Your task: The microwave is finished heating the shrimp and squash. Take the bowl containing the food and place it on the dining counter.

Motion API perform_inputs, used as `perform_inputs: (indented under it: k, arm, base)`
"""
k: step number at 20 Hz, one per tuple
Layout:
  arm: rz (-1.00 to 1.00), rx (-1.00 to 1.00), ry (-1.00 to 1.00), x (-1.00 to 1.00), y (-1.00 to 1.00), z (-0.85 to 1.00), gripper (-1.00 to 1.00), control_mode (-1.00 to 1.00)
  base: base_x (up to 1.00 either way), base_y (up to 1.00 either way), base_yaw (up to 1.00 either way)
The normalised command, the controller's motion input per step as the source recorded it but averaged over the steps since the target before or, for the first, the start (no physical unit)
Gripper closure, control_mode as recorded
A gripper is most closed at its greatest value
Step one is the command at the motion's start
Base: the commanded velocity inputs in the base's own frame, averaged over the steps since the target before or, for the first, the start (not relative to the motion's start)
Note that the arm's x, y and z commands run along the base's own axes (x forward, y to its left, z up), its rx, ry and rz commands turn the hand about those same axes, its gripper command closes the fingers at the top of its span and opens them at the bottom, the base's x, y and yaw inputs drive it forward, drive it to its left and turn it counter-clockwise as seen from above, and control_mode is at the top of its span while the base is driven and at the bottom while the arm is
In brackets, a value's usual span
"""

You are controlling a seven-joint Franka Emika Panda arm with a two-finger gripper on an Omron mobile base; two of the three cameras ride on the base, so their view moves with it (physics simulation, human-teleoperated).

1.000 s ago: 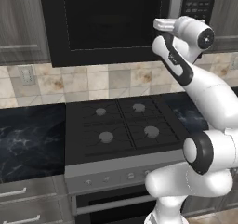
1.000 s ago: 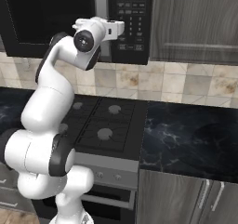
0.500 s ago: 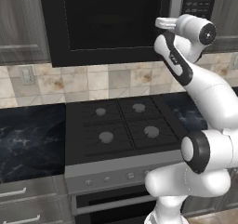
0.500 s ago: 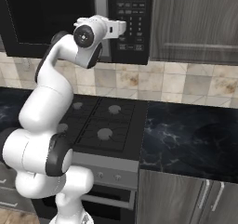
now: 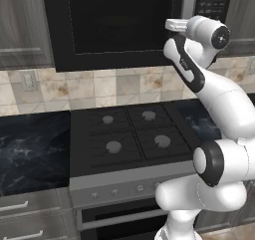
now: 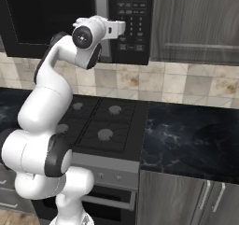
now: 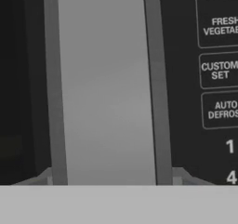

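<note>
The microwave (image 5: pixel 119 25) hangs above the stove with its dark glass door closed. The bowl, the shrimp and the squash are hidden behind that door. The dining counter is out of view. My gripper (image 5: pixel 172 24) is raised to the silver handle strip (image 5: pixel 188 2) at the door's right side, also seen from the other side as gripper (image 6: pixel 119 27) and handle (image 6: pixel 101 2). In the hand view the handle (image 7: pixel 104 79) runs straight up the middle, my gripper (image 7: pixel 114 176) straddles it, and a fingertip (image 7: pixel 46 175) presses against each edge. The button panel (image 7: pixel 218 69) lies just to its right.
Below the microwave is a black four-burner stovetop (image 5: pixel 129 134) with an oven front. Black marbled counters (image 6: pixel 191 135) flank it over grey cabinets. A grey wall cabinet (image 6: pixel 196 23) sits right of the microwave, with a tiled backsplash (image 5: pixel 99 87) behind.
The jaws have closed in from wider apart onto the handle strip. The arm has barely moved.
</note>
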Motion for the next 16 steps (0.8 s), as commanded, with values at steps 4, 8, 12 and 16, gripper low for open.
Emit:
perform_inputs:
  k: [4, 8, 12, 16]
  arm:
    - [0.00, 0.00, 0.00, -0.33, 0.00, 0.00, 1.00, -1.00]
    - [0.00, 0.00, 0.00, -0.79, 0.00, 0.24, 1.00, -1.00]
    - [0.00, 0.00, 0.00, -0.97, 0.00, 0.54, 1.00, -1.00]
    - [-0.01, 0.00, 0.00, -1.00, 0.00, 0.67, 1.00, -1.00]
  base:
    - [0.00, 0.00, 0.00]
    - [0.00, 0.00, 0.00]
    - [0.00, 0.00, 0.00]
    - [0.00, 0.00, 0.00]
